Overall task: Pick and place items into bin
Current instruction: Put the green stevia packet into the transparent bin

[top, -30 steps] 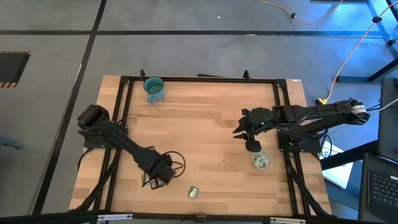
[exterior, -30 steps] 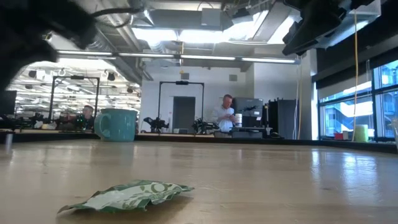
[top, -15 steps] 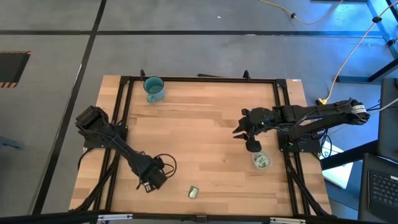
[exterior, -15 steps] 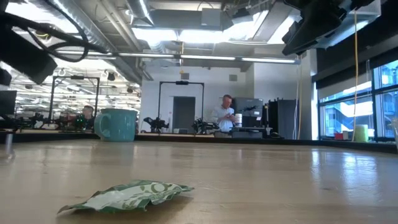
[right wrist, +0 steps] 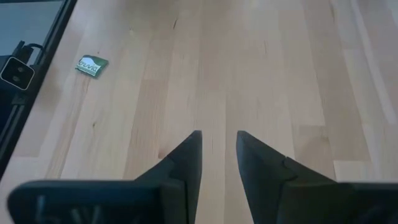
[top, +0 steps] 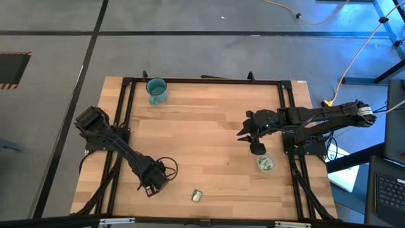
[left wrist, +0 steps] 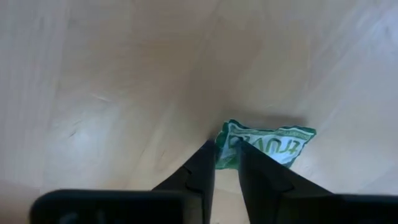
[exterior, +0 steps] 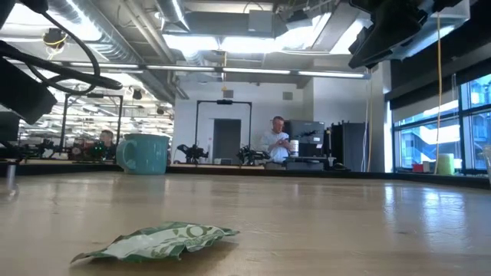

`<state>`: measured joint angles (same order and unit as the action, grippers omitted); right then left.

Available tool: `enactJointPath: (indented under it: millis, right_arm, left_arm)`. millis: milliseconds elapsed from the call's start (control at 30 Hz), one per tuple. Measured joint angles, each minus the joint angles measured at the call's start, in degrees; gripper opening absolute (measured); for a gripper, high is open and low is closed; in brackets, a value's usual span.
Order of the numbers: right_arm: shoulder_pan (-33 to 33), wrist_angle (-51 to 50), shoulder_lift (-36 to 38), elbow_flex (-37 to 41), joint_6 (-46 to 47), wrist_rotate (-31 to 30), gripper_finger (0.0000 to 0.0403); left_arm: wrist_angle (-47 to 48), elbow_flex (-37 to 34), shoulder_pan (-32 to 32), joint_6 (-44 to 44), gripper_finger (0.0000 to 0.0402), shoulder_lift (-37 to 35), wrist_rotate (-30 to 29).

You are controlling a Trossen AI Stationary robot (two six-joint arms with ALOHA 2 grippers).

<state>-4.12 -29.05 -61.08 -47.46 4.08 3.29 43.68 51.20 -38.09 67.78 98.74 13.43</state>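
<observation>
A pale green foil packet [left wrist: 273, 146] lies flat on the wooden table near its left front corner. My left gripper [left wrist: 225, 149] stands over it, pointing down and closing on its end; in the high view the gripper [top: 152, 183] hides the packet. A second green packet [top: 197, 196] lies flat near the front edge, also in the low view [exterior: 157, 241]. The bin [top: 266, 163], a clear cup holding green packets, stands at the right. My right gripper [right wrist: 217, 146] hangs open and empty above the table, just beyond the bin [top: 245, 134]. My left gripper has one short end of the green packet [left wrist: 227, 144] between its two fingertips. The fingers come from above, pointing steeply down. That end looks crumpled between them. The rest of the packet lies flat on the table beyond the fingers.
A teal mug [top: 155, 89] stands at the far left of the table. A black frame [top: 202, 80] runs along the table's edges. The middle of the tabletop is bare wood. In the low view, people stand in the room behind the table.
My left gripper has moved toward the table's left and near edges and come down close to the tabletop, turning a little on the way. My right arm has kept still. The packet near the front edge has not moved.
</observation>
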Motion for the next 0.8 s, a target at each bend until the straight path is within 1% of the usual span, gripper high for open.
enactJointPath:
  millis: [133, 233, 300, 400, 500, 567, 667, 800]
  right_arm:
    - [0.0, 0.0, 0.0, 0.0, 0.0, 0.0, 0.0103]
    - [0.0, 0.0, 0.0, 0.0, 0.0, 0.0, 0.0103]
    - [0.0, 0.0, 0.0, 0.0, 0.0, 0.0, 0.0103]
    - [0.0, 0.0, 0.0, 0.0, 1.7, 0.0, 0.0103]
    - [0.0, 0.0, 0.0, 0.0, 1.8, 0.0, 0.0103]
    - [0.0, 0.2, -0.1, 0.0, 1.7, 0.0, 0.0103]
    - [0.0, 1.4, -1.0, 0.0, 1.7, 0.0, 0.0103]
    - [0.0, 6.0, -3.2, 0.0, -0.6, -0.1, 0.0104]
  left_arm:
    - [-0.3, 0.0, 0.5, -0.5, 0.0031, 0.2, 1.9]
    - [0.0, 0.8, 0.8, -1.5, 0.001, 0.2, 2.1]
    - [0.7, 2.0, 1.4, -2.5, 0.0008, 0.4, 2.2]
    - [-0.7, 4.7, 2.6, -4.9, 0.0011, 0.2, -0.2]
    - [-0.9, 7.6, 4.2, -8.8, 0.0011, -0.7, -6.2]
    - [-1.0, 9.7, 5.5, -12.6, 0.0008, -1.3, -11.1]
    - [-2.7, 12.2, 8.1, -19.2, 0.0006, -1.6, -20.6]
    - [-10.9, 14.3, 12.2, -30.7, 0.001, -1.7, -33.8]
